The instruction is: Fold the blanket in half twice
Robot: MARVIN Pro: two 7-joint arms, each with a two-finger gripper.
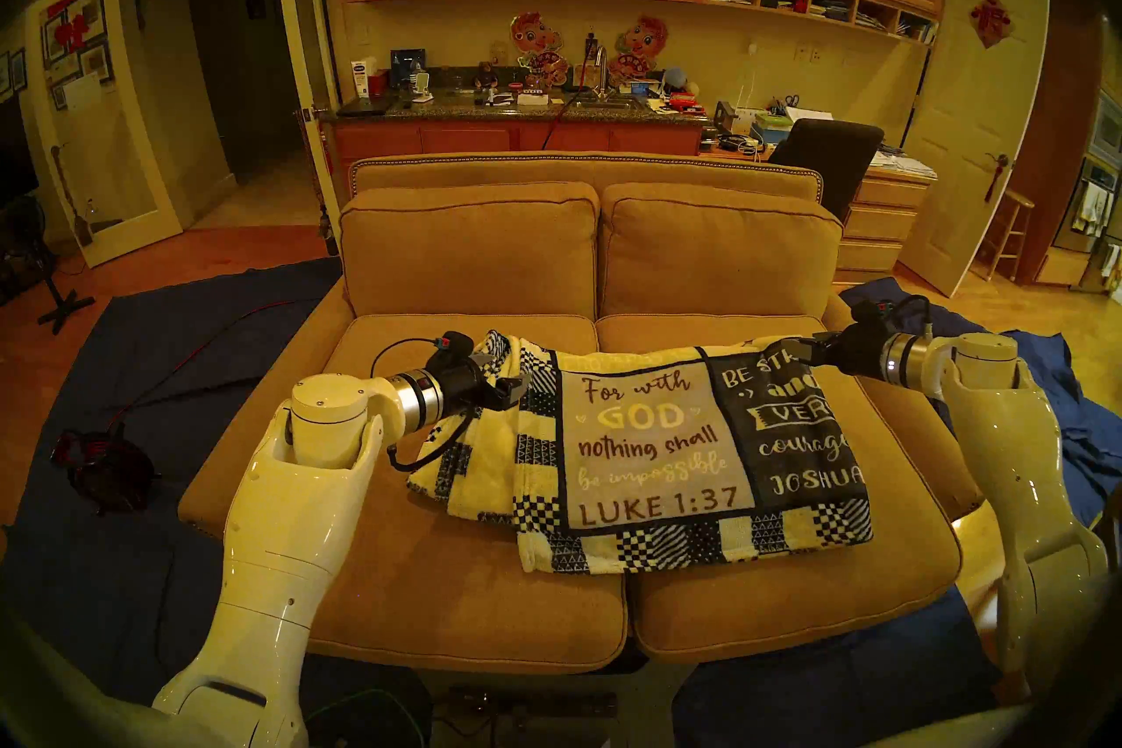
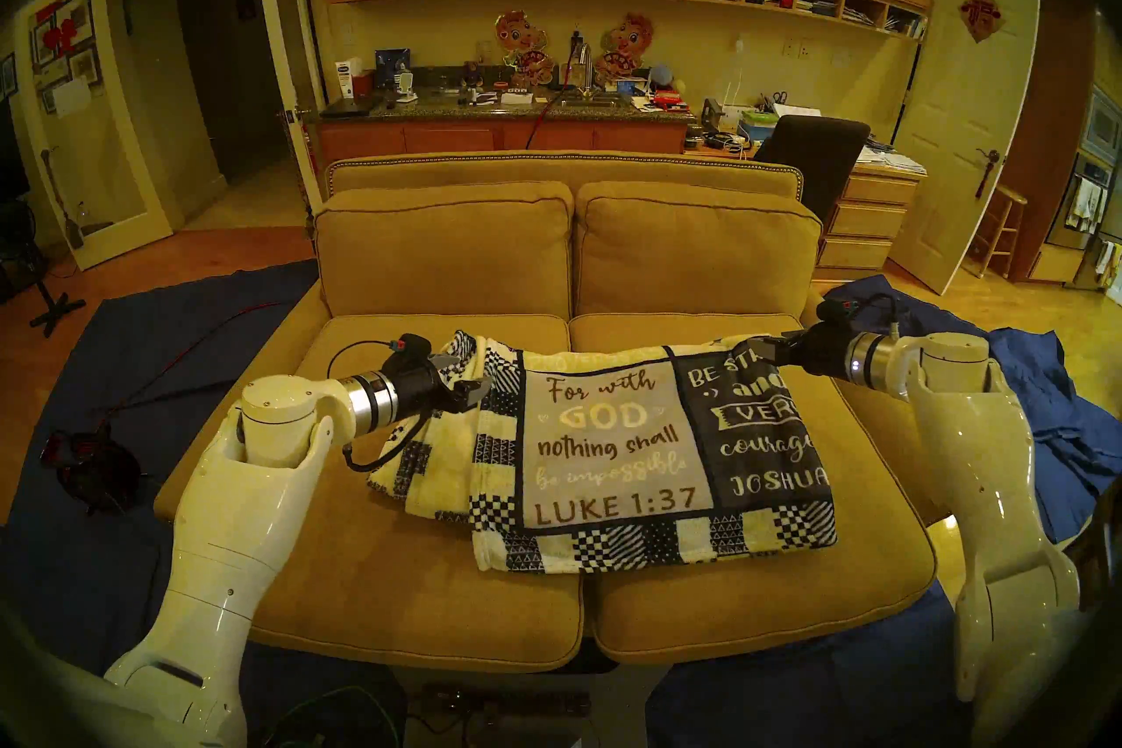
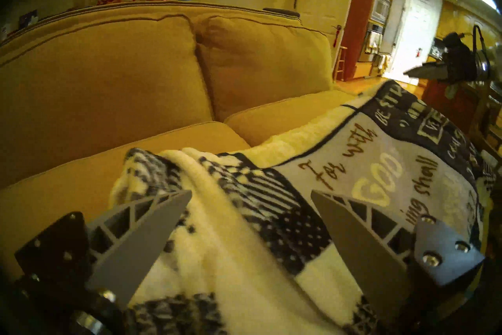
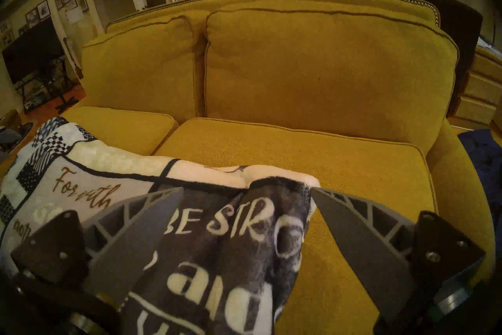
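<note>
Fleece blanket (image 1: 656,443): folded, printed side up, on the sofa (image 1: 425,577) seat across both cushions, likely already folded at least once.
Sofa-side bunch: loose layers heaped at the blanket's left edge, probably needing tidying.
Left gripper (image 3: 251,197): fingers apart over that bunch, clasping nothing.
Right gripper (image 4: 247,194): fingers spread astride the blanket's right far corner, cloth slack between them, apparently let go.

The blanket (image 1: 656,449) lies folded on the sofa's (image 1: 473,255) seat cushions, spanning their seam. The left gripper (image 1: 507,377) is above its left end, the right gripper (image 1: 804,349) above its far right corner. Dark cloths (image 1: 170,340) lie on the floor either side.
</note>
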